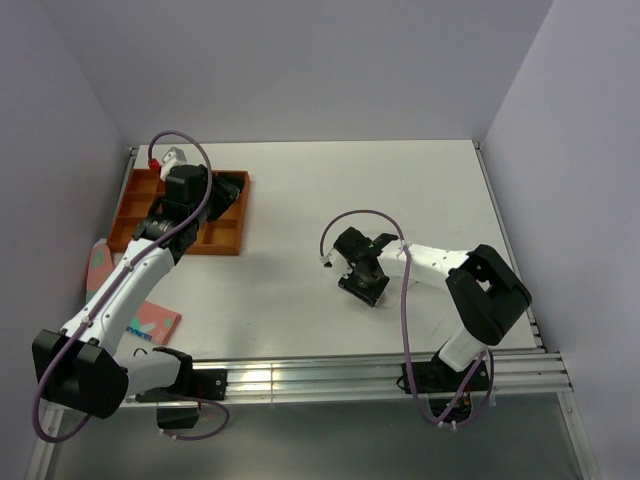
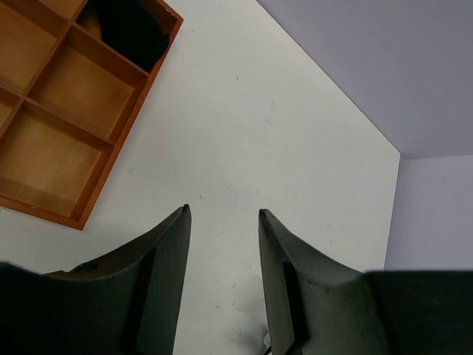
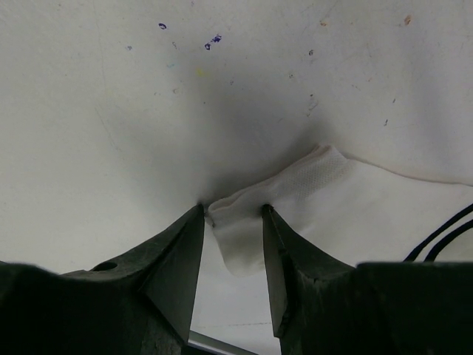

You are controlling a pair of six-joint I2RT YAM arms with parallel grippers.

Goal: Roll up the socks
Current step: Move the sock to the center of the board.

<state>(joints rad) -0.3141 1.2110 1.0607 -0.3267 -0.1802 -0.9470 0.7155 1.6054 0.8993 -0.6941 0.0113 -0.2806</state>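
In the tray [image 2: 111,159] lies one black sock [image 2: 133,29], outside one white sock [image 3: 310,207].

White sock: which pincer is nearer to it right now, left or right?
Right. The right pincer straddles one end of the white sock on the table; the left pincer hangs far off by the orange tray.
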